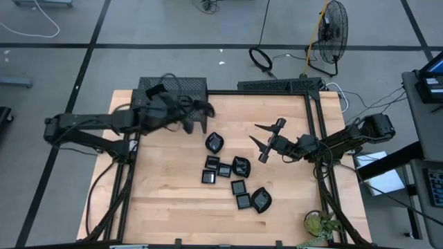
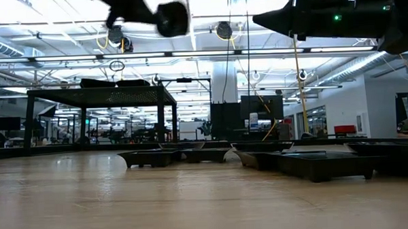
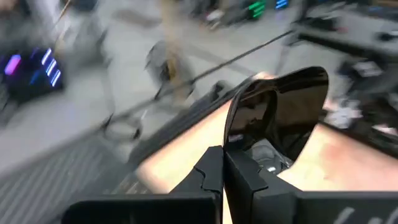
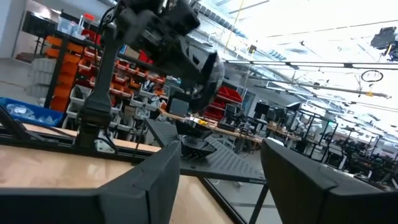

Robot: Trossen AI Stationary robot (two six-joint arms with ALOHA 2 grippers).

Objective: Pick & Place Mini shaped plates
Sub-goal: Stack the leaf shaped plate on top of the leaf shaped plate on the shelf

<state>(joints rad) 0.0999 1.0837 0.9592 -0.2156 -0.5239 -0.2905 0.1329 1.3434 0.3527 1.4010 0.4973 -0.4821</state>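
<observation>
Plates, small glossy black dishes (image 1: pixel 235 181) of square, round and leaf-like shapes, lie in a loose cluster on the pale wooden table (image 1: pixel 166 200), around the centre and trailing toward five o'clock in the high view. One more small glossy black plate (image 3: pixel 280 115) is up in the air, pinched by its rim between the pressed-together fingers of the left gripper (image 1: pixel 204 109), which hangs at about eleven o'clock of the cluster, just beside the black mesh metal rack (image 1: pixel 173 86) at the table's far edge. The right gripper (image 1: pixel 264 142) hovers at about two o'clock of the cluster with its fingers spread wide and nothing between them. The step in hand looks like carrying the held plate over to the rack; it should go well if the left arm keeps the plate level, brings it low over the mesh before letting go, and stays clear of the right arm's reach.
</observation>
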